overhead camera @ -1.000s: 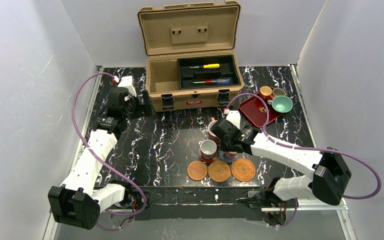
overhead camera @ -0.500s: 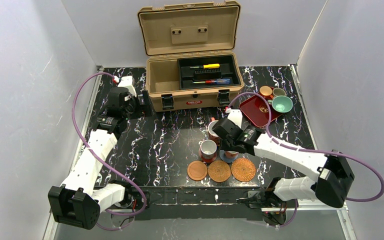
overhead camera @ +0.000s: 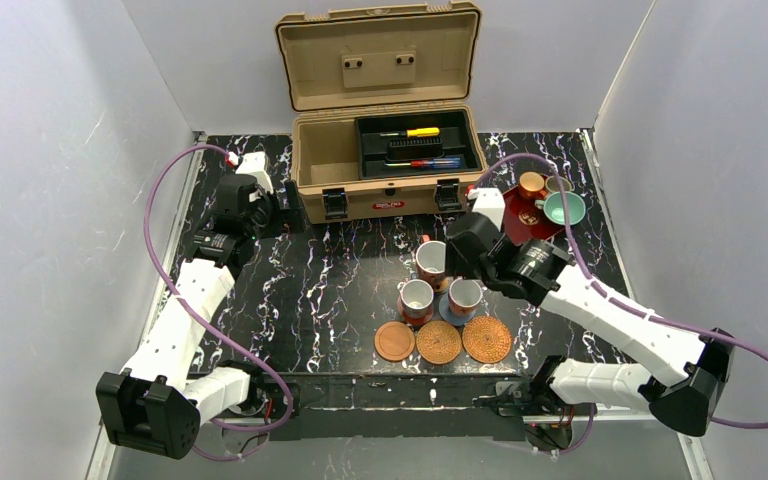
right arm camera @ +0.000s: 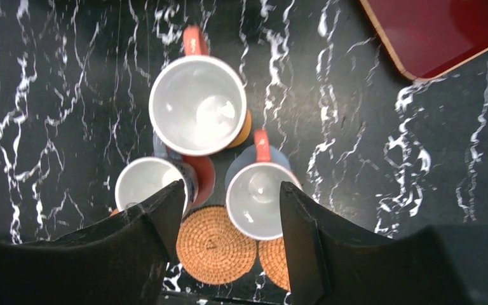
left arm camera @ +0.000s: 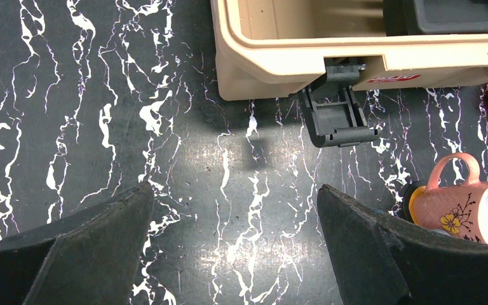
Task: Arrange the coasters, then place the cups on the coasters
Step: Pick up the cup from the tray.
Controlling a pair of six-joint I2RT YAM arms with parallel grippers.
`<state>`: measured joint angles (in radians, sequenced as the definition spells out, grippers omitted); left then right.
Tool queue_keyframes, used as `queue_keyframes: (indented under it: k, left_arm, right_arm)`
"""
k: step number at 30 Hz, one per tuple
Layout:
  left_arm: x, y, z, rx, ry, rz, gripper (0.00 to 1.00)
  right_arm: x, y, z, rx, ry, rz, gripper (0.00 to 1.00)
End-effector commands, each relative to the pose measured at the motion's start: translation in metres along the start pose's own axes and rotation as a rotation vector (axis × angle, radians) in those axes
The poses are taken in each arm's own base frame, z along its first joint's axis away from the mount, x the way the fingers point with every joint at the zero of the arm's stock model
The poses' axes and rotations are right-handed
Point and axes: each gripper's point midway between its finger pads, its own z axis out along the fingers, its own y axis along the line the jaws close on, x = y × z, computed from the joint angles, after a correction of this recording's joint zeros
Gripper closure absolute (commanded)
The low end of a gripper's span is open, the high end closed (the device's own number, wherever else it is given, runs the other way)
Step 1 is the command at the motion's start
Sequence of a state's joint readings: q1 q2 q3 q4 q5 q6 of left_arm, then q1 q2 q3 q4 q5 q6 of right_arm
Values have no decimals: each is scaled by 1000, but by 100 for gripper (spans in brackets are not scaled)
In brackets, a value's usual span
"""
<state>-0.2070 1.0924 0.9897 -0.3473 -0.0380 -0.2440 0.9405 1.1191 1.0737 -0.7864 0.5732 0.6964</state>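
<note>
**Three cups seated, three to go**

Three reddish mugs (overhead camera: 430, 258) stand on the back coasters. In front, the wooden coaster (overhead camera: 395, 341) and two woven coasters (overhead camera: 438, 342) lie bare. The orange cup (overhead camera: 532, 184), grey-olive cup (overhead camera: 558, 183) and teal cup (overhead camera: 564, 207) wait at the tray (overhead camera: 516, 222). The right end effector (right arm camera: 230, 190) and left end effector (left arm camera: 233, 190) gape, empty. The toolbox (overhead camera: 390, 170) has a red label (overhead camera: 388, 204), unreadable.

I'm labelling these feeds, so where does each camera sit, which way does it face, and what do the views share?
Top view: above and behind the arms, looking down on the table, the toolbox, the left arm and the right arm.
Left wrist: on the left gripper, looking down at the table by the toolbox latch; its open jaws show.
Right wrist: on the right gripper, looking straight down on three mugs; its jaws frame them.
Shared: toolbox, top and left wrist; mugs, top and right wrist.
</note>
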Motion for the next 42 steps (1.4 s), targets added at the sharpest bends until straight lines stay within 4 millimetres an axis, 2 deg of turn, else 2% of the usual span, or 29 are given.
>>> queue_keyframes:
  k: [1, 5, 7, 12, 19, 22, 26, 31, 37, 42]
  left_arm:
    - [0, -4, -2, 15, 6, 4, 1]
    - [0, -2, -3, 7, 1, 6, 1]
    - [-1, -2, -3, 7, 0, 7, 1]
    - [-1, -3, -3, 13, 1, 6, 1]
    - [-2, -5, -5, 23, -5, 1, 1]
    - [-2, -7, -5, 30, -6, 0, 1]
    - [-4, -7, -7, 32, -13, -3, 1]
    - [-4, -10, -6, 47, -16, -1, 1]
    - [-2, -8, -5, 39, -10, 0, 1]
    - [-1, -9, -3, 44, -3, -3, 1]
  right_arm:
    - [-40, -25, -9, 80, -62, -58, 34]
    - [-56, -45, 1, 77, -28, -47, 34]
    - [-62, -62, 7, 102, -20, -38, 33]
    - [-79, -117, 28, 205, -30, 34, 31]
    - [-106, -184, 74, 279, -74, 162, 31]
    - [-114, -227, 90, 404, -70, 184, 32]
    - [-123, -267, 115, 471, -41, 202, 32]
    - [-133, -292, 134, 532, 32, 128, 31]
    - [-123, -322, 154, 642, 188, -18, 31]
    - [-116, -324, 176, 614, 272, -42, 32]
